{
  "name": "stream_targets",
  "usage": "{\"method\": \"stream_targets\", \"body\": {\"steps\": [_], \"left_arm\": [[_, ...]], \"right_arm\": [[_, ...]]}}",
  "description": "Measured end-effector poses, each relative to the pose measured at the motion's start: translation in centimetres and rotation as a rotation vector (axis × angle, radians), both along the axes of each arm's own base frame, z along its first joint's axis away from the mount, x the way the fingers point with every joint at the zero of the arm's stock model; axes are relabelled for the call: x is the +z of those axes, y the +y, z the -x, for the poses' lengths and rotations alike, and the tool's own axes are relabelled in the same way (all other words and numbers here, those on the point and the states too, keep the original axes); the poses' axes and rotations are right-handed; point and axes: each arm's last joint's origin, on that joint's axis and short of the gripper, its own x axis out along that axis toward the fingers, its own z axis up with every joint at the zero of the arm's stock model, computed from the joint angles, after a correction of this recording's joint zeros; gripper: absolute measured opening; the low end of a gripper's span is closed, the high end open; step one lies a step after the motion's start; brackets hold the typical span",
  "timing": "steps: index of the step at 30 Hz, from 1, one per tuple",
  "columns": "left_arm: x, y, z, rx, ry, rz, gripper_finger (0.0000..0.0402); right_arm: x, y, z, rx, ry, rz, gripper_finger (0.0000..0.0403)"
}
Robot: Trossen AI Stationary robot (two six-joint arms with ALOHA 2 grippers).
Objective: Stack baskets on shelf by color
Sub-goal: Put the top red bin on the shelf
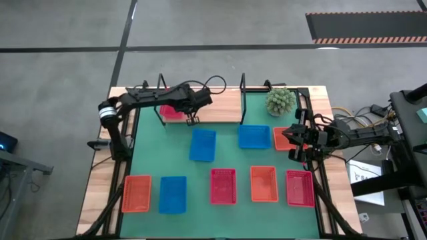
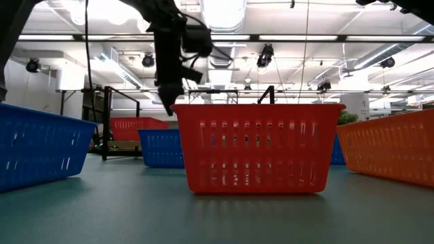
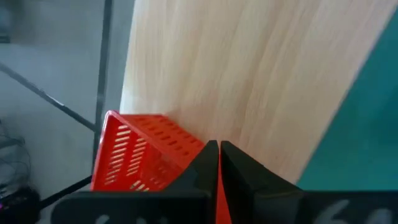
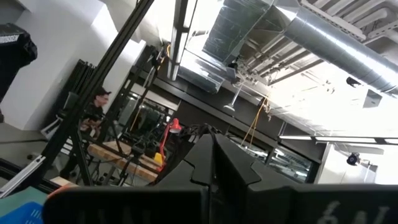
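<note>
The shelf (image 1: 213,107), a light-wood board with black end frames, stands at the table's far edge. One red basket (image 1: 171,112) rests by its bottom on the shelf's left end (image 3: 143,155). My left gripper (image 1: 193,120) is shut just right of that basket, slanting down over the shelf's front edge. Blue baskets (image 1: 203,145) (image 1: 253,136) (image 1: 173,195), red baskets (image 1: 223,185) (image 1: 300,188) and orange baskets (image 1: 137,193) (image 1: 263,183) sit on the green table. My right gripper (image 1: 293,141) is shut, raised at the table's right side and pointing up, above another orange basket (image 1: 280,138). My left gripper (image 3: 217,149) has its shut fingertips at the red basket's corner (image 3: 196,146) that faces the shelf's middle, coming from above at a slant. Whether the fingers touch the basket, I cannot tell. Nothing shows between the fingertips.
A small potted plant (image 1: 280,101) stands at the table's far right corner. The shelf's black uprights (image 1: 161,100) (image 1: 242,99) rise at both ends. In the low view a red basket (image 2: 256,148) stands close in front, with blue (image 2: 34,152) and orange (image 2: 390,152) ones beside it.
</note>
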Motion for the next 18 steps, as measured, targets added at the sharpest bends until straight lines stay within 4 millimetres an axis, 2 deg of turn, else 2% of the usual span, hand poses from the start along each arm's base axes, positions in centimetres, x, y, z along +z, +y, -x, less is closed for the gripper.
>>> {"method": "stream_targets", "body": {"steps": [4,7,9,11,14,18], "left_arm": [[1.4,-2.3,-0.5,-0.025,-0.114,-0.017,0.0001],[1.5,-4.0,-0.4,-0.076,-0.109,-0.016,0.0001],[1.4,-4.5,0.3,-0.104,-0.078,-0.035,0.0001],[1.4,-4.3,1.3,-0.098,-0.046,-0.083,0.0001],[1.2,-2.8,3.1,-0.026,-0.004,-0.144,0.0001],[1.1,-0.5,4.9,0.058,-0.079,-0.065,0.0001]], "right_arm": [[-0.1,0.0,-0.1,0.0,0.006,0.0,0.0009],[-0.1,0.0,-0.1,0.001,0.012,-0.002,0.0009],[-0.2,0.0,-0.2,0.0,0.026,0.0,0.0009],[-0.4,0.0,-0.3,-0.004,0.04,0.001,0.0009],[-0.4,-0.1,-0.3,-0.026,0.039,-0.009,0.0009],[-0.4,-0.1,-0.3,-0.043,0.039,-0.008,0.0009]]}}
